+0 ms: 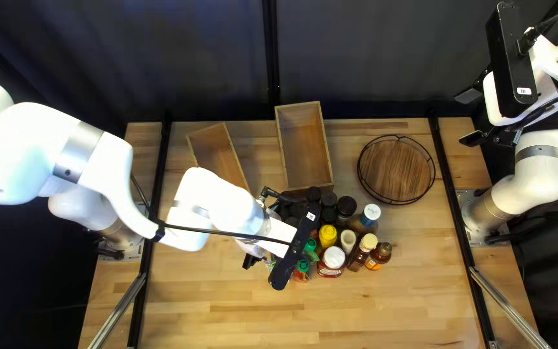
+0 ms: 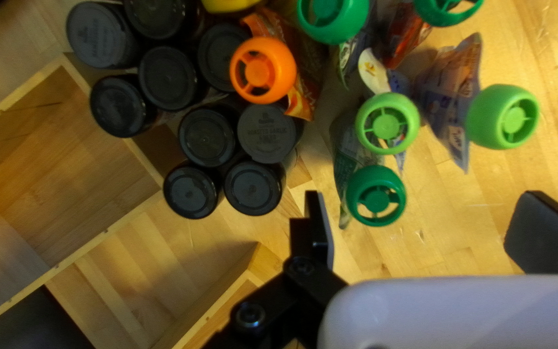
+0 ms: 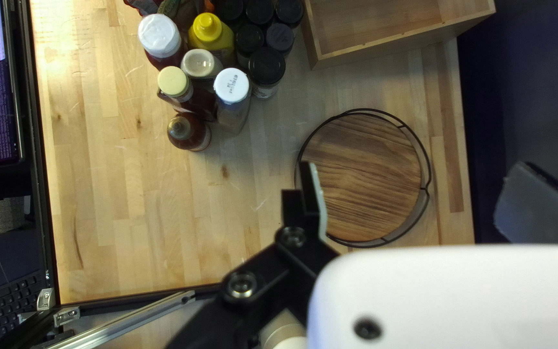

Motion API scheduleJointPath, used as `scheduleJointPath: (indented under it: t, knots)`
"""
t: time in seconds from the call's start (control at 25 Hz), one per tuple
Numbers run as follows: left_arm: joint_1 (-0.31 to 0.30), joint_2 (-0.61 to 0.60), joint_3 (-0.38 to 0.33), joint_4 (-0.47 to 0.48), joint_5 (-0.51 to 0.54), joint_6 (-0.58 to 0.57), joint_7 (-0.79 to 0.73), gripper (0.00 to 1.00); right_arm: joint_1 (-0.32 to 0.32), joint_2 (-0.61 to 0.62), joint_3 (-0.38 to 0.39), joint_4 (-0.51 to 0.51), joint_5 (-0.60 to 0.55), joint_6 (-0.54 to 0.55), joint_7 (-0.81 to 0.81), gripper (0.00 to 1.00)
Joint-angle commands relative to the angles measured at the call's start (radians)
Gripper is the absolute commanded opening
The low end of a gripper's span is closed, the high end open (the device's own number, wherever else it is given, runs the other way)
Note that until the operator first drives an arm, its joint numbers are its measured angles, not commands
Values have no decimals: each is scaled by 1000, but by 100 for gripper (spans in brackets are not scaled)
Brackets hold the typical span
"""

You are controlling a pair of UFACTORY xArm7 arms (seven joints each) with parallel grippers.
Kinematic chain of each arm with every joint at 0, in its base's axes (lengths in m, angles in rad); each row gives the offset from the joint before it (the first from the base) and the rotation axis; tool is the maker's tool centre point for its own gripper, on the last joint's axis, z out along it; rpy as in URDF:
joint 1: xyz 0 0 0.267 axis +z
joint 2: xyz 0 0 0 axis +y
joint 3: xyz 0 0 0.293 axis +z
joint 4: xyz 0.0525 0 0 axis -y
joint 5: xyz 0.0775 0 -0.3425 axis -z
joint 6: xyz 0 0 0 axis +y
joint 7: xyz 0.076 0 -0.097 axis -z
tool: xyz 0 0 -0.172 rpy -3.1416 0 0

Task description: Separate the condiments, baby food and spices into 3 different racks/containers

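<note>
Both the left gripper (image 1: 250,260) and right gripper (image 1: 469,117) had jaws spread wide, fwiw. The bigger wooden box (image 3: 395,26) sat well ahead of the right jaws, the round wooden tray (image 3: 363,174) way closer. Condiment bottles (image 3: 214,39) stood beyond that. Ahead of the left jaws: baby food pouches (image 2: 450,90), with black-lidded spice jars (image 2: 206,137) off to one side.

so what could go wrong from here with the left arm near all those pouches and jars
My left tool hangs open beside the pouches, and coming down it might knock over the dark green-capped pouch. The black-capped jars are packed tightly, so pushing in among them could topple some. The orange-capped pouch is crowded close to those jars and might drag one along when lifted.
</note>
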Motion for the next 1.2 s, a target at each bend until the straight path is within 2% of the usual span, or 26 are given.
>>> scheduleJointPath:
  t: [0.04,0.24,0.32,0.52,0.64,0.84,0.96,1.2]
  knots:
    - [4,15,4,-6,2,-19,-4,0,0,0,0,0,0,0,0,100]
    - [9,28,8,-2,2,-27,1,0,0,0,0,0,0,0,0,100]
    - [6,5,9,9,-13,5,11,0,0,0,0,0,0,0,0,100]
    - [-18,-129,16,82,-78,212,49,0,0,0,0,0,0,0,0,100]
    - [-26,-221,45,106,-111,339,102,0,0,0,0,0,0,0,0,100]
    - [-28,-385,141,55,-143,486,254,0,0,0,0,0,0,0,0,100]
    - [-9,-519,239,-32,-123,547,387,0,0,0,0,0,0,0,0,100]
    - [61,-645,359,-154,-14,539,528,0,0,0,0,0,0,0,0,100]
